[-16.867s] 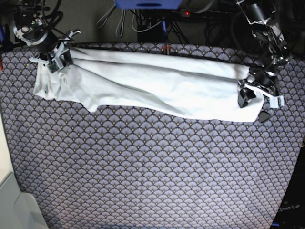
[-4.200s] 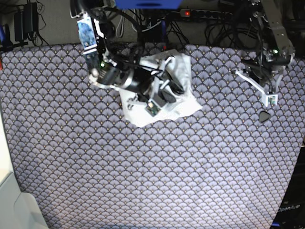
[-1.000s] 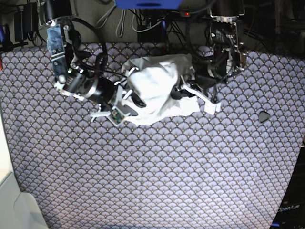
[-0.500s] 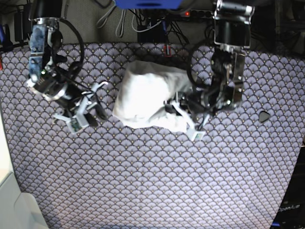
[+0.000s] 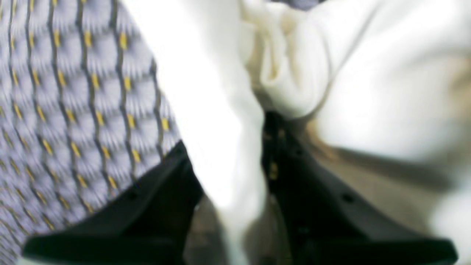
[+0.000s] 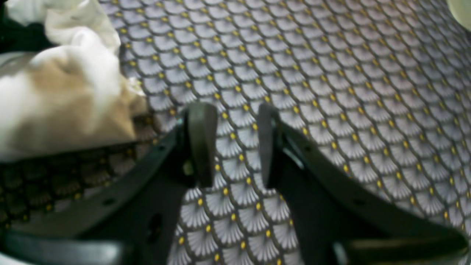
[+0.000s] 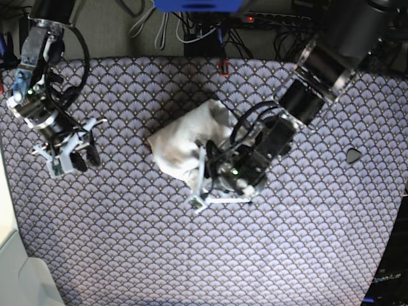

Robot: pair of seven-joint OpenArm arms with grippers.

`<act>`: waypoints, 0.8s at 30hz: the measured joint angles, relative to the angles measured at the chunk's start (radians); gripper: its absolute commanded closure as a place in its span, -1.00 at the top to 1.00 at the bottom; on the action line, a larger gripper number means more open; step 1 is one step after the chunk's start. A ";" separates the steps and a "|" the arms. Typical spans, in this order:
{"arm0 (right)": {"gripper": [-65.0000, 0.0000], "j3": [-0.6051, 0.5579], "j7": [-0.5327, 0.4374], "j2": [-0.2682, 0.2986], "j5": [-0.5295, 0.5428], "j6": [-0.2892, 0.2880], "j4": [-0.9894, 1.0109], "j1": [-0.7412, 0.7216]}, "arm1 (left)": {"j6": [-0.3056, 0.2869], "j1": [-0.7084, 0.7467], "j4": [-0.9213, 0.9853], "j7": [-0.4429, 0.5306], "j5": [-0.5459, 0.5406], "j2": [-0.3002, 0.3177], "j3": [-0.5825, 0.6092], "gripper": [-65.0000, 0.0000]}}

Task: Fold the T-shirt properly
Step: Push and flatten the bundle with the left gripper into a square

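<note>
T-shirt lies bunched mid-cloth. Left gripper pinches its edge at five o'clock. Right gripper, at nine o'clock, is parted and holds nothing, with bare cloth all around.

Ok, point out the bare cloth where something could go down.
Bare: the whole near stretch of the patterned cloth below the shirt, and the strip between the shirt and the right gripper. Crowded: the middle, where the left gripper pinches the shirt's edge.
</note>
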State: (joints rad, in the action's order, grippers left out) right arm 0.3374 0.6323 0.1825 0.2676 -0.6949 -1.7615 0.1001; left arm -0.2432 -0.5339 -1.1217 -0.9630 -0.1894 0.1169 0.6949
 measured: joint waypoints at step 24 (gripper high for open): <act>-0.42 0.134 0.000 -0.004 -0.001 0.000 0.000 0.078 | -0.232 -0.151 0.215 0.394 0.262 -0.100 0.359 -0.97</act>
State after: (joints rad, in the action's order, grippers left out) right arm 0.4709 0.6323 0.1783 0.2665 -0.6949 -1.7615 0.1780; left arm -0.4751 -0.6846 -0.9066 -0.5694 0.0723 0.0166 1.0538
